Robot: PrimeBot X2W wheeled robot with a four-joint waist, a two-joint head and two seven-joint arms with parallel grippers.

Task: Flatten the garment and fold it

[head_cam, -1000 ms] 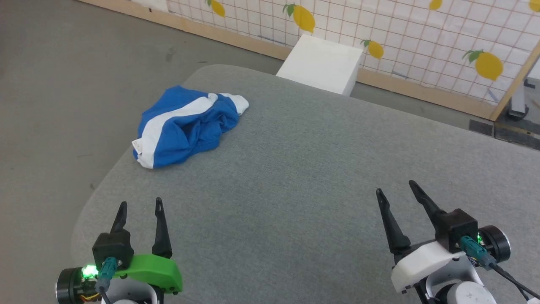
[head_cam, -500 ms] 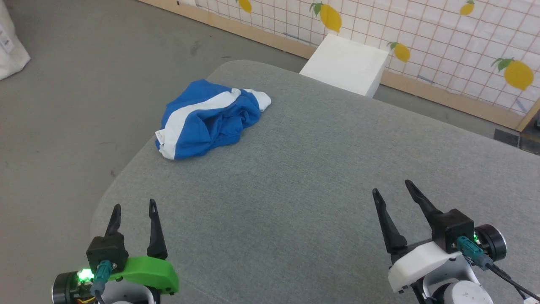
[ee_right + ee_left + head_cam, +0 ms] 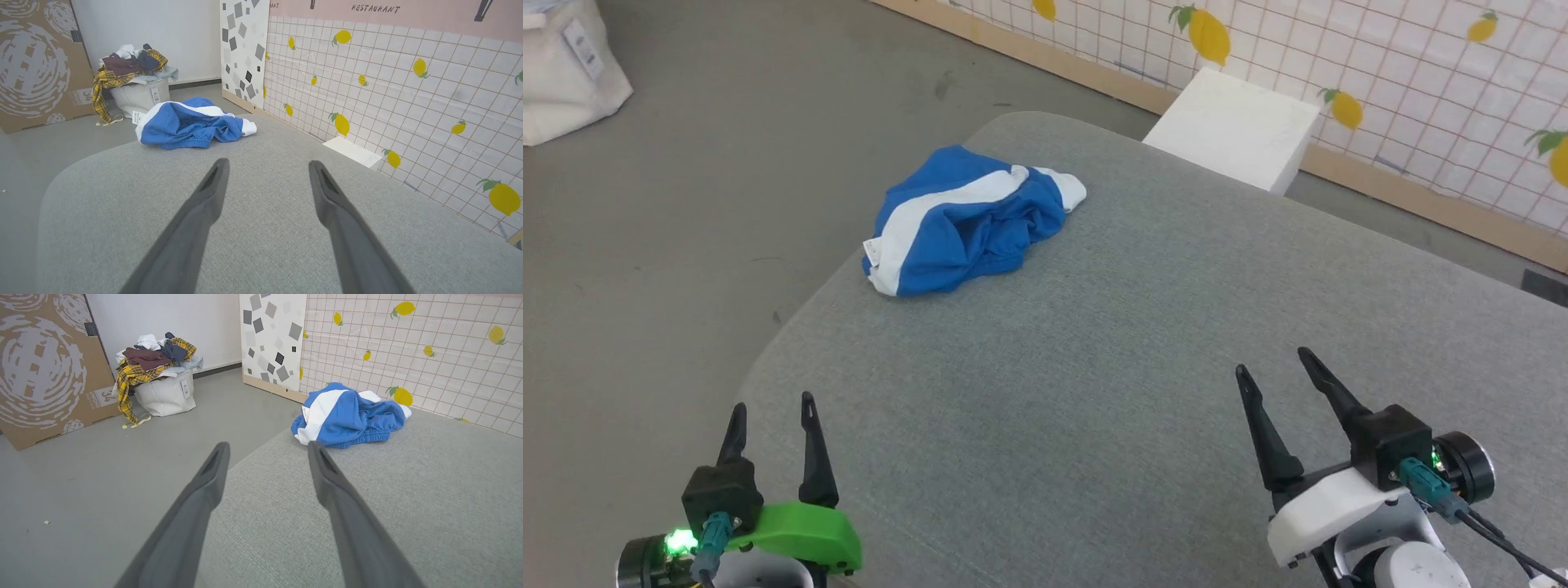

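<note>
The garment (image 3: 968,220) lies crumpled in a heap near the far left corner of the grey padded table (image 3: 1111,343), royal blue with a broad white stripe and a small white tag at its left end. It also shows as the blue heap (image 3: 347,416) in the left wrist view and as the same heap (image 3: 188,124) in the right wrist view. My left gripper (image 3: 772,402) hovers open at the near left, well short of the garment. My right gripper (image 3: 1270,361) stands open at the near right, nothing between its fingers.
A white box (image 3: 1233,131) stands on the floor past the table's far edge, against a lemon-patterned grid wall (image 3: 1421,73). A white bag heaped with clothes (image 3: 161,381) sits on the grey floor to the left, beside a large cardboard panel (image 3: 45,363).
The head camera has turned left, so the whole scene has slid right in the picture and the white bag has come in at the upper left. Garment stays as it was; the grippers have turned with the camera, still open.
</note>
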